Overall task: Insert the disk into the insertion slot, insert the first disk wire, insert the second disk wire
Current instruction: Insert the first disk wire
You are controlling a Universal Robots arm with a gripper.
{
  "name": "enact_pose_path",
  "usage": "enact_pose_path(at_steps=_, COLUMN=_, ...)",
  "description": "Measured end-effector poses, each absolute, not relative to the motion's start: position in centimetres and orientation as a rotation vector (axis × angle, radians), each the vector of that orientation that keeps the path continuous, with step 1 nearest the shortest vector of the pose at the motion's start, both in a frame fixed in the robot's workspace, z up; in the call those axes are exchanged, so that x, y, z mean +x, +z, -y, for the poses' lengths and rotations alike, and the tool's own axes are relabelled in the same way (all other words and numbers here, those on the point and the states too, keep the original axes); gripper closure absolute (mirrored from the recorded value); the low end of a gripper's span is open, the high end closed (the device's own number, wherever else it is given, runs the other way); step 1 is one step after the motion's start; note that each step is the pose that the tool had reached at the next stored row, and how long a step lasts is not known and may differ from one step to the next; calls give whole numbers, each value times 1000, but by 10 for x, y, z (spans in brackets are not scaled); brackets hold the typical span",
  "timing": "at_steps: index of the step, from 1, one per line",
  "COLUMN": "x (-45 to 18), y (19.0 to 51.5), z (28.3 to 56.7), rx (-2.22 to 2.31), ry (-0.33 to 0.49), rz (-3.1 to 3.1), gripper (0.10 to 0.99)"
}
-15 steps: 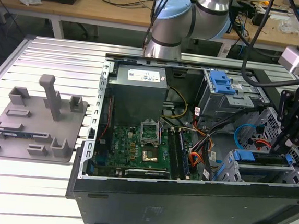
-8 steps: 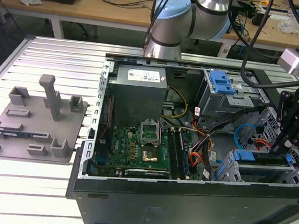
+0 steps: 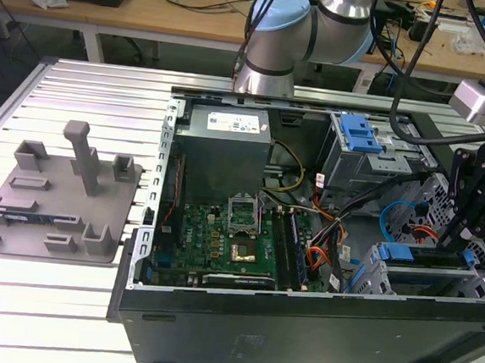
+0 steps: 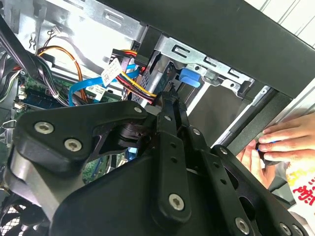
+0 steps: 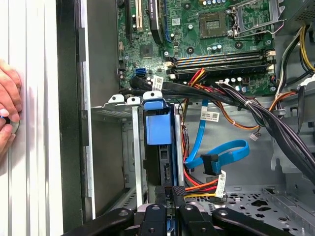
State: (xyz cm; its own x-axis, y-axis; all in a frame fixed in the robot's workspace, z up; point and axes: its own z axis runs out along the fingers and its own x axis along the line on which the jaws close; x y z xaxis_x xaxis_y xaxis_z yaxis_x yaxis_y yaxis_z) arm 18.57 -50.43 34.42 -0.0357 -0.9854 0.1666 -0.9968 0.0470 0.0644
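As the slotted aluminium bench carries the black open tower case on its side at the near edge, the interior is reached from above by the silver-and-blue robot arm.

- The insertion slot, a grey perforated sheet-metal drive cage, is fixed in the case's near corner at the exterior view's right.
- The disk, a flat drive framed by a bright blue plastic carrier, is seen on edge inside that bay because the bay itself is upright. It is judged largely seated, with the carrier's blue tab at the cage mouth.
- The black two-finger gripper is set over the disk's connector end. Its fingers are drawn together to a narrow tip, and whether the carrier edge is nipped between them cannot be told. The pose is judged suited to pressing the disk home.
- The flat blue data cable lies loose just beside the cage, so neither wire is judged plugged in.
- A person's hand is rested on the bench just outside the case wall, and its purpose cannot be told.
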Motion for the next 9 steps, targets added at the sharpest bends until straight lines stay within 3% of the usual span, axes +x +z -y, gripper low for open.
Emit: enact_pose_path(at_steps=9, x=186, y=344, z=503, rx=2059, ry=103, rz=2146, gripper=922)
